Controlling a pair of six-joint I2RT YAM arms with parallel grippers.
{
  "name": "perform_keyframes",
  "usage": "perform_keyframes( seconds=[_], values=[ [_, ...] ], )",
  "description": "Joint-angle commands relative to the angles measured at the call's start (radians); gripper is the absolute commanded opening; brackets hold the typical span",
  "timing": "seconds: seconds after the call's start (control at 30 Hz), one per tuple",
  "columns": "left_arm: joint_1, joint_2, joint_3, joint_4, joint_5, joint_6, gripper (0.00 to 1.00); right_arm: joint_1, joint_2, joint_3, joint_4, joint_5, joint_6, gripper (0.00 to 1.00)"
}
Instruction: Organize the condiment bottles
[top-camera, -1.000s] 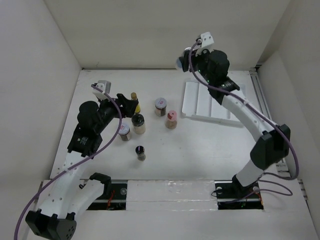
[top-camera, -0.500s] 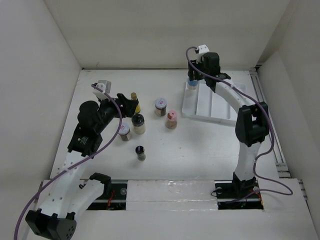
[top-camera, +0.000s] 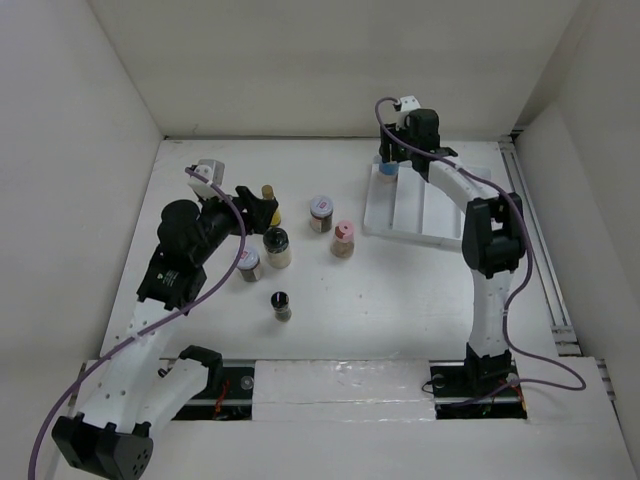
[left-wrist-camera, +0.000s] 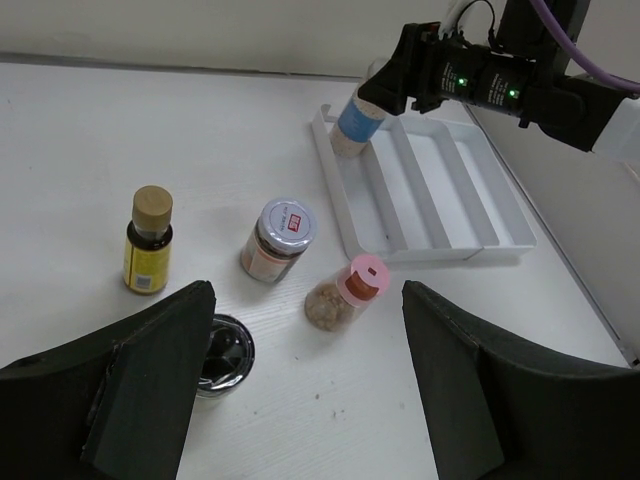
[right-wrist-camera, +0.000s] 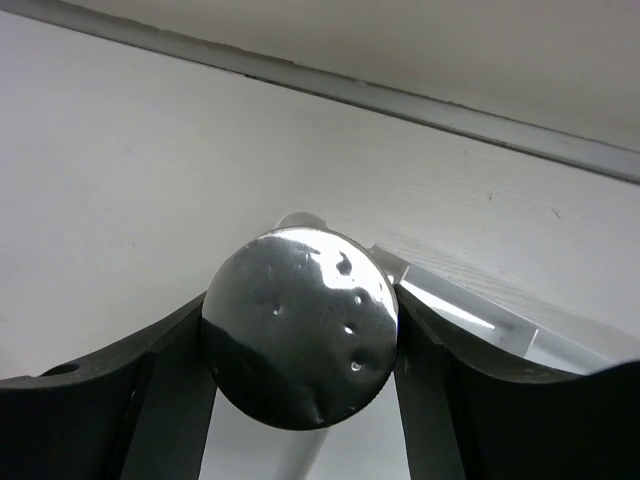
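The right claw (right-wrist-camera: 300, 345) clenches the blue-banded bottle (left-wrist-camera: 352, 122), which is tilted at the far end of the tray's (left-wrist-camera: 440, 180) leftmost slot — released while leaning, it could topple. The left claw (left-wrist-camera: 308, 400) hangs spread and empty above the surface (left-wrist-camera: 90, 140).

Counter (top-camera: 420, 290), white: six small bottles (top-camera: 321, 212) grouped by left claw (top-camera: 258, 208); divided tray (top-camera: 440, 215) beneath right claw (top-camera: 392, 160).
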Motion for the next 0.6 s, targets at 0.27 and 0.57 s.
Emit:
perform_keyframes(
  seconds=[0.27, 0.57],
  values=[
    [-0.004, 0.008, -0.003, 0.043, 0.012, 0.000, 0.71, 0.019, -0.076, 0.050, 0.066, 0.055, 0.013, 0.99],
    [-0.004, -0.003, 0.006, 0.043, -0.031, 0.000, 0.71, 0.164, -0.395, -0.259, 0.139, 0.066, 0.006, 0.98]
  ],
)
